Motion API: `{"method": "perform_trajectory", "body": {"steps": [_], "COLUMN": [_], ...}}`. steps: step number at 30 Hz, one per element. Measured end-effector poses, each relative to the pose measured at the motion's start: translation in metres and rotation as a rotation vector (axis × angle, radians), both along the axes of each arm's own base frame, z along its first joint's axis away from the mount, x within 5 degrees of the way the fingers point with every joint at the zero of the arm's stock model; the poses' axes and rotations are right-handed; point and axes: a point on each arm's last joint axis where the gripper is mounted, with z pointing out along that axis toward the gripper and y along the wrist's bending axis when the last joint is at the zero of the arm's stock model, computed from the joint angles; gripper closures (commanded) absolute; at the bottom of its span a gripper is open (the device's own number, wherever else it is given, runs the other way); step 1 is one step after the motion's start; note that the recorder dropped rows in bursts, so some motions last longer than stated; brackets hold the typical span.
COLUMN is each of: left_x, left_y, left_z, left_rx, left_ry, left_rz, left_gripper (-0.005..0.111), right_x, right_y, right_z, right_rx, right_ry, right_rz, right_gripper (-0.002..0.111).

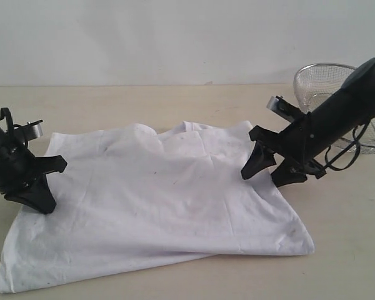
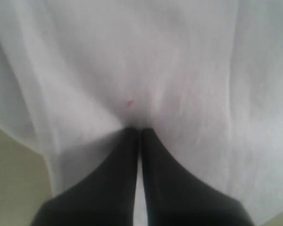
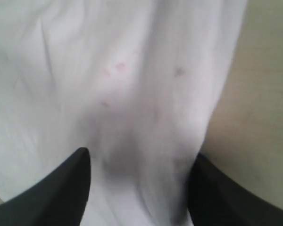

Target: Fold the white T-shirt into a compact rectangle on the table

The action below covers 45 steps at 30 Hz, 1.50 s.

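While the white T-shirt (image 1: 169, 206) lies spread with the plain side up near the front edge of the table (image 1: 350, 250), the left gripper (image 2: 139, 131) is at its left side, fingers pressed together and pinching a small pucker of cloth. At the shirt's right side the right gripper (image 1: 265, 177) has its fingers (image 3: 70, 188) spread over a ridge of cloth. A wire basket (image 1: 319, 78) stands at the far right corner.
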Motion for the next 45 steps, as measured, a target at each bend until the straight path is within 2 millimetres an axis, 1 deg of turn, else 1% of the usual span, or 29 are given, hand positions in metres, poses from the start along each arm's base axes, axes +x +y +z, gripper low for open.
{"method": "perform_trajectory", "body": {"steps": [1,3,5,9,10,11,12,18,21,23,26,32,34,37,45], "left_x": [0.0,0.0,0.0,0.0,0.0,0.0,0.0,0.0,0.0,0.0,0.0,0.0,0.0,0.0,-0.001], "left_y": [0.0,0.0,0.0,0.0,0.0,0.0,0.0,0.0,0.0,0.0,0.0,0.0,0.0,0.0,0.0], "left_z": [0.0,0.0,0.0,0.0,-0.001,-0.001,-0.001,-0.001,-0.001,-0.001,-0.001,-0.001,-0.001,-0.001,-0.001], "left_rx": [0.0,0.0,0.0,0.0,-0.001,-0.002,-0.002,-0.002,-0.002,-0.002,-0.003,-0.003,-0.003,-0.002,-0.004], "left_ry": [0.0,-0.001,-0.001,0.001,0.003,0.003,0.003,0.003,0.003,0.003,0.005,0.005,0.005,0.006,0.01], "left_rz": [0.0,-0.001,-0.001,-0.001,-0.001,0.0,0.0,0.0,0.0,0.0,0.0,0.0,0.0,-0.002,-0.003], "left_gripper": [0.102,0.102,0.102,0.102,0.102,0.102,0.102,0.102,0.102,0.102,0.102,0.102,0.102,0.102,0.102], "right_x": [0.0,-0.001,0.0,0.0,0.0,0.001,0.001,0.001,0.001,0.001,0.002,0.001,0.0,0.0,-0.004], "right_y": [0.004,0.011,0.014,0.014,0.014,0.013,0.013,0.014,0.016,0.016,0.016,0.019,0.023,0.035,0.073], "right_z": [-0.001,-0.002,-0.003,-0.007,-0.007,-0.009,-0.01,-0.01,-0.006,0.002,0.021,0.038,0.043,0.046,0.052], "right_rx": [0.005,0.011,0.014,0.007,0.003,-0.004,-0.007,0.002,-0.002,-0.01,-0.008,0.02,0.057,0.089,0.169], "right_ry": [0.004,0.008,0.009,0.01,0.009,0.01,0.01,0.019,0.003,-0.019,-0.069,-0.111,-0.118,-0.13,-0.157], "right_rz": [0.006,0.019,0.023,0.018,0.02,0.017,0.015,-0.001,-0.001,0.001,-0.004,-0.009,-0.001,0.016,0.067], "right_gripper": [0.054,0.059,0.069,0.09,0.1,0.106,0.108,0.108,0.108,0.108,0.108,0.108,0.108,0.108,0.108]}}
